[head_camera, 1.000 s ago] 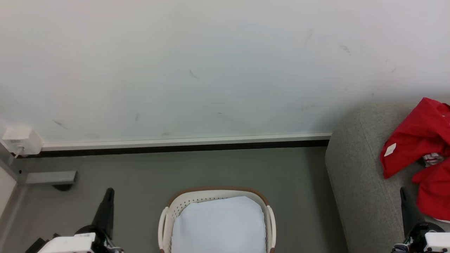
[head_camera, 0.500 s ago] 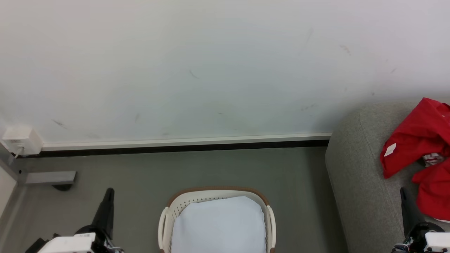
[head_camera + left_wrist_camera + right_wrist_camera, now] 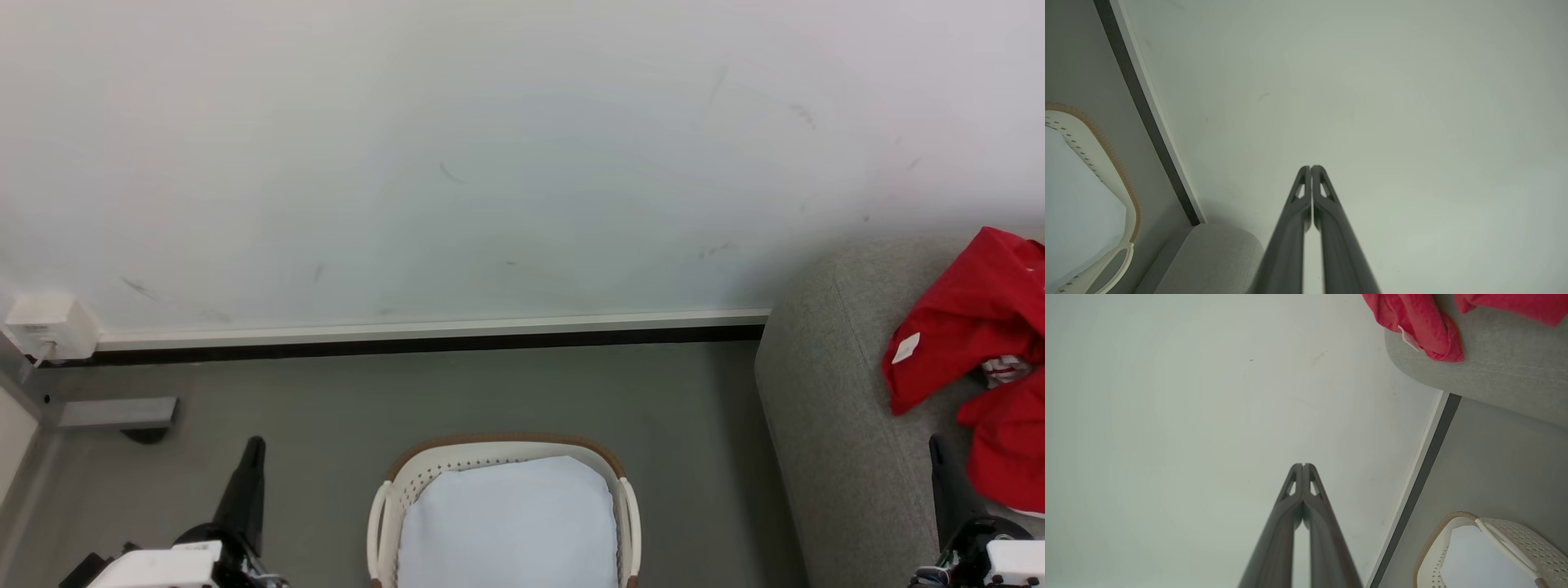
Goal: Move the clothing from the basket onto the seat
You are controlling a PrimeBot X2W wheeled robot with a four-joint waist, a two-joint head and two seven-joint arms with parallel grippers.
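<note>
The clothing lies on the seat, at the far right of my head view. It is a crumpled red heap whose long axis runs up and down that view, along the cushion's rounded end. A small white tag shows on the upper fold, with a patch of white-striped trim just beside it. I cannot read any print.

From the jaws, the heap lies to the right. The right gripper is by far the nearer, its dark finger rising just beside the lowest red fold. The left gripper is well apart from the heap, on the other side of the basket. Both pairs of jaws are clenched tip to tip on nothing and point toward the pale wall.

The basket stands on the grey floor between the two arms. As far as I can see, it holds only the white liner sheet, though its near end is cut off. I judge the transfer finished, with no further grasp called for.
</note>
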